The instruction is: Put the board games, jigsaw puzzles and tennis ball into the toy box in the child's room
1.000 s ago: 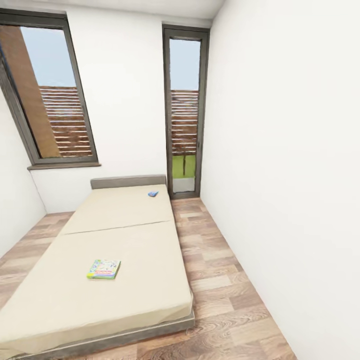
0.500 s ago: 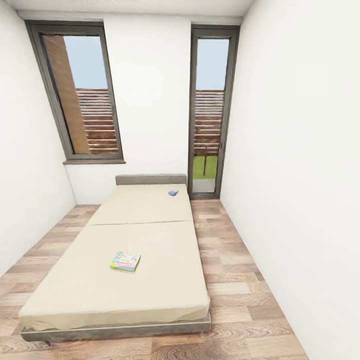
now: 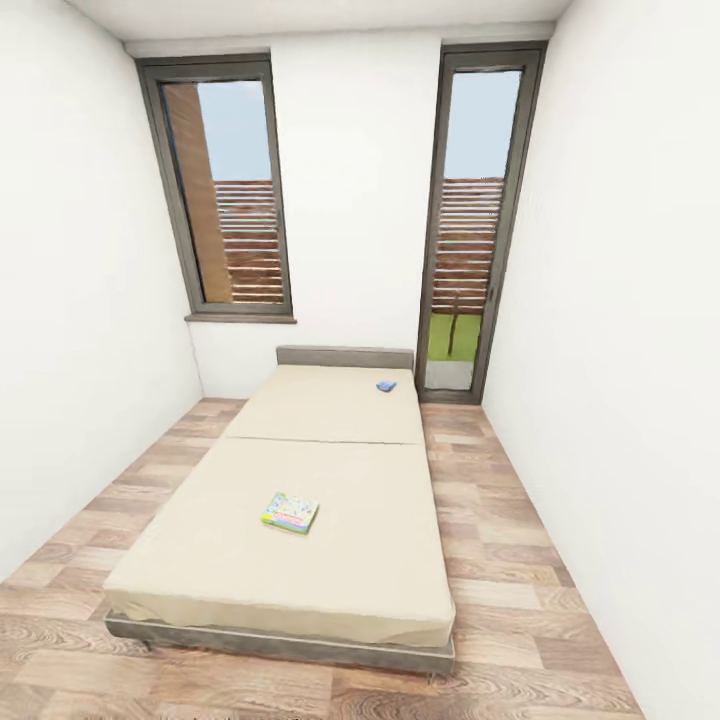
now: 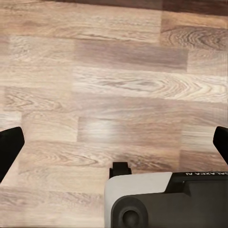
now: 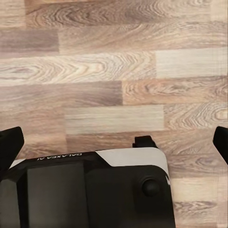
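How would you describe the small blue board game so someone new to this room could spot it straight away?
Start at the beige bed in the middle of the room and look toward its grey headboard. The small blue board game lies flat on the mattress just short of that headboard, on the side nearest the tall glass door. The multicoloured board game is bigger and sits nearer the foot.
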Motion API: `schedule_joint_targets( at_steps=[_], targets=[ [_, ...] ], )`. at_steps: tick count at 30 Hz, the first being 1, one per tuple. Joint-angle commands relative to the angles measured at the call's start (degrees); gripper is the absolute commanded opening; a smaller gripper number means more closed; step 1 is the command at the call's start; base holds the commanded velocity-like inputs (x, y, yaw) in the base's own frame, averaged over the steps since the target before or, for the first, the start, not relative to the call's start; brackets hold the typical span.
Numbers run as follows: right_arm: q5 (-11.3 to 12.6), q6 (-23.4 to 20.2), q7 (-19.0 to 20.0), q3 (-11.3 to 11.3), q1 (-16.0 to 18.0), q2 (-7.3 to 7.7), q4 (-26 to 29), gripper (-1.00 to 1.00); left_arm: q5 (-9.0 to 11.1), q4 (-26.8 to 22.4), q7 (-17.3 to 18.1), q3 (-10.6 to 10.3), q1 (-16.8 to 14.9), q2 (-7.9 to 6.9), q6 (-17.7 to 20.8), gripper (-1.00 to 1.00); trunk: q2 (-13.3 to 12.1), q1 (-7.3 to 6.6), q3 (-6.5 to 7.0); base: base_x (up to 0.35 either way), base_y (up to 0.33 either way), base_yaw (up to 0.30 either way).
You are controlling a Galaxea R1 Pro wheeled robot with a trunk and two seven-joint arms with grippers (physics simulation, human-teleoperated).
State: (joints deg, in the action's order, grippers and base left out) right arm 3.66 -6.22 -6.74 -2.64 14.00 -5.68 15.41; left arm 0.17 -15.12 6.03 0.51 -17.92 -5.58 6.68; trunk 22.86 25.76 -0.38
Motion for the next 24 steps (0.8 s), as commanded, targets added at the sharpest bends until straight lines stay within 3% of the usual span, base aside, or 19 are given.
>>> schedule_joint_targets(
  at_steps=[1,24],
  targets=[
    [0.4,-0.3,-0.1,-0.2,0.0,-0.04,0.2,1.0,0.0,-0.1,0.2,0.1,0.0,-0.01,0.4,1.0,0.1,0.02,-0.04,0.0,0.0,0.292],
    [0.4,-0.3,-0.1,-0.2,-0.1,-0.04,0.2,1.0,0.0,-0.1,0.3,0.0,0.0,-0.01,0.3,1.0,0.1,0.02,-0.04,0.0,0.0,0.292]
  ],
)
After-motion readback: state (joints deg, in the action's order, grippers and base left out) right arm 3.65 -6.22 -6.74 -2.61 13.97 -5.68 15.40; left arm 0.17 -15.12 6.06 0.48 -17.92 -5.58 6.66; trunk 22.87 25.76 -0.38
